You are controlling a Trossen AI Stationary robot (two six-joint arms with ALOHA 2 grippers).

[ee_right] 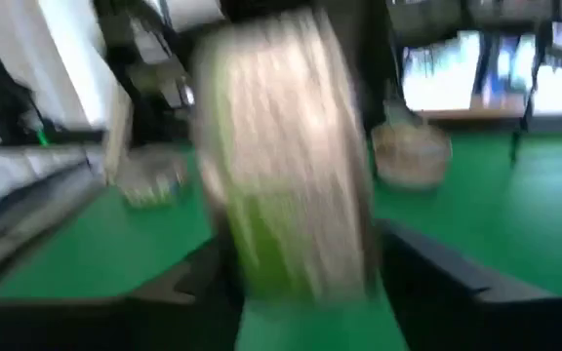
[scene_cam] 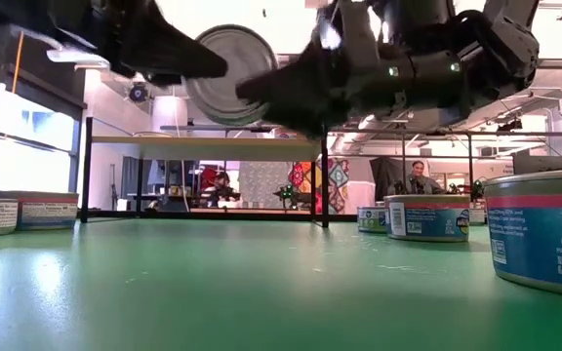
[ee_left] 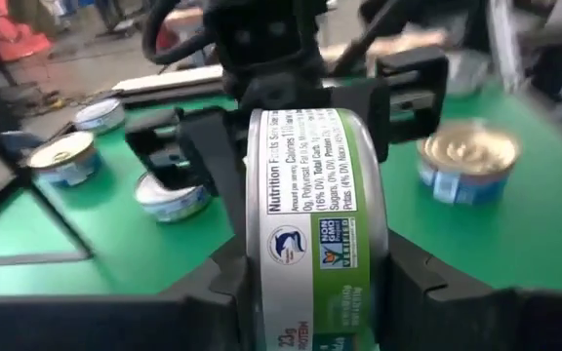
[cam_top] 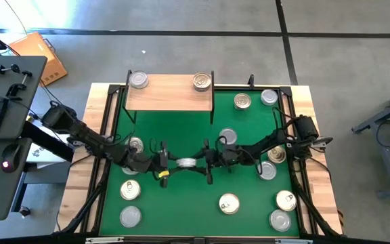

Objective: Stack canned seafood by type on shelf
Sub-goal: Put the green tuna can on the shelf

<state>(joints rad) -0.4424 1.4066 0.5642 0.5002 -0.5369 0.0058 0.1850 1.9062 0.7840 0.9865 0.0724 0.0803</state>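
Note:
One tin point(cam_top: 186, 162) with a green and white label point(ee_left: 310, 195) is held on edge in mid-air above the middle of the green mat, its round silver face point(scene_cam: 230, 88) turned toward the near edge. My left gripper point(cam_top: 170, 163) reaches it from the left and my right gripper point(cam_top: 204, 160) from the right, and only the left is shut on it. The light-wood shelf point(cam_top: 170, 95) stands at the far edge on thin black legs, with one tin on each far corner point(cam_top: 138, 80) point(cam_top: 202, 82). Several more tins stand upright on the mat. My left gripper pinches the tin across its two flat ends, one finger point(ee_left: 224, 292) on each end, at the part of the rim point(ee_left: 310, 302) nearest its wrist. It comes in level from the table's left. The tin is lifted clear and stands on edge. My right gripper has its fingers point(ee_left: 410, 93) on the same two flat ends at the opposite part of the rim point(ee_left: 310, 122), opening to let it go. It comes in level from the table's right. Its own wrist view is blurred, with the tin point(ee_right: 281, 156) between its fingers.
Tins stand on the mat's right side point(cam_top: 242, 102) point(cam_top: 268, 97) point(cam_top: 286, 200), near side point(cam_top: 229, 202) and left side point(cam_top: 130, 190) point(cam_top: 131, 216). In the low view a tin point(scene_cam: 544, 229) stands close by on the right. Black rails point(cam_top: 110, 122) frame the mat.

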